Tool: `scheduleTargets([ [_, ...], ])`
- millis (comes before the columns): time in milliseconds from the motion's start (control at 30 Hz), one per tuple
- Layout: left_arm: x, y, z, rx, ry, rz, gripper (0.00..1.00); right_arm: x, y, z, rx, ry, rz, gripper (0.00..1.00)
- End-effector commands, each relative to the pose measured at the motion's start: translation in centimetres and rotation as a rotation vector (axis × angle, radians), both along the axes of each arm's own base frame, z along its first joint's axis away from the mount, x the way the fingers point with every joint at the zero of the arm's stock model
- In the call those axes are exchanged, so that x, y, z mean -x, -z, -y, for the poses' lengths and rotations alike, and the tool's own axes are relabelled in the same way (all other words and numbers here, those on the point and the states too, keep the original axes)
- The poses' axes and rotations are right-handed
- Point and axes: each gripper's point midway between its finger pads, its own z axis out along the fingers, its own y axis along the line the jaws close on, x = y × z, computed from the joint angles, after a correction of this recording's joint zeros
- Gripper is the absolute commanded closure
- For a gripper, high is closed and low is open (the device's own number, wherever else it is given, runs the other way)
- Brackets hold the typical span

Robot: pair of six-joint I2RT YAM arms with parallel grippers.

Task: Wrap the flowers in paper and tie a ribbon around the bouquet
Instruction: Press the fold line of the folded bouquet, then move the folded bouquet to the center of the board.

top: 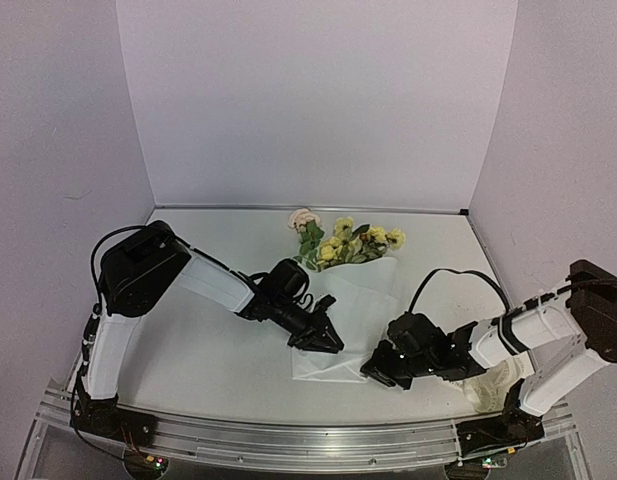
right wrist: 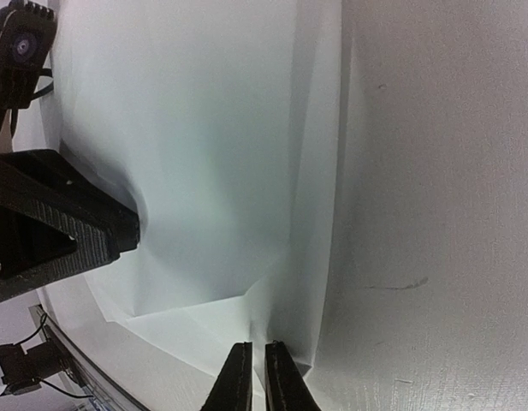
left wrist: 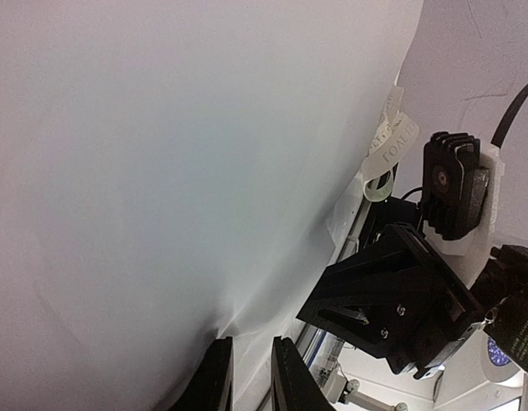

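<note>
Fingers (left wrist: 219,381) of left gripper (top: 331,343) and right gripper (top: 374,374) narrow, pinching paper (top: 356,300) near edge; flowers (top: 350,241) protrude far end.

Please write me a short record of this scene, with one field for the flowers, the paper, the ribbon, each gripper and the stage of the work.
flowers: heads stick out of the far end of the paper
paper: white sheet folded over the stems, lying on the table
ribbon: loose beside the paper's right side, not tied
left gripper: over the middle of the paper's near part
right gripper: shut on the paper's near right corner
stage: wrapping under way, tying not yet done
</note>
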Motion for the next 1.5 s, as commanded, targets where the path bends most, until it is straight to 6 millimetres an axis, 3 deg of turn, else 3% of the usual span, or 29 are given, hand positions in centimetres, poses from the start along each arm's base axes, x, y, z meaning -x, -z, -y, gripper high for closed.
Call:
scheduleTargets([
  [0,-0.8,0.0,0.8,0.001,-0.022,0.018,0.82,1.5,2.4,1.5,0.115,-0.01,-0.025,0.91],
  [200,-1.1,0.6,0.7,-0.019,-0.039,0.015,0.82,2.5,2.2,2.5,0.13,-0.02,-0.007,0.86],
  [500,-1.8,-0.1,1.0,-0.006,-0.045,0.034,0.82,1.5,-2.6,2.7,0.141,-0.066,0.09,0.69],
  [600,-1.9,-2.5,1.4,0.036,-0.033,0.078,0.8,-0.4,-4.6,4.2,0.147,0.001,0.134,0.62],
  [733,-2.2,-6.6,1.8,0.099,-0.017,0.146,0.74,-3.1,-5.3,6.2,0.151,0.067,0.139,0.44],
  [933,-3.1,-10.2,0.9,0.125,-0.047,0.216,0.71,-7.4,-5.5,5.8,0.169,0.063,0.149,0.27],
  [1067,-4.9,-10.8,-1.5,0.11,-0.122,0.237,0.71,-9.7,-4.3,5.8,0.167,0.088,0.136,0.27],
  [1267,-9.1,-9.1,-8.0,0.037,-0.307,0.234,0.72,-11.8,-2.5,5.1,0.167,0.096,0.105,0.46],
  [1467,-11.1,-8.1,-12.0,0.001,-0.376,0.232,0.72,-13.5,-1.9,3.6,0.172,0.076,0.096,0.62],
])
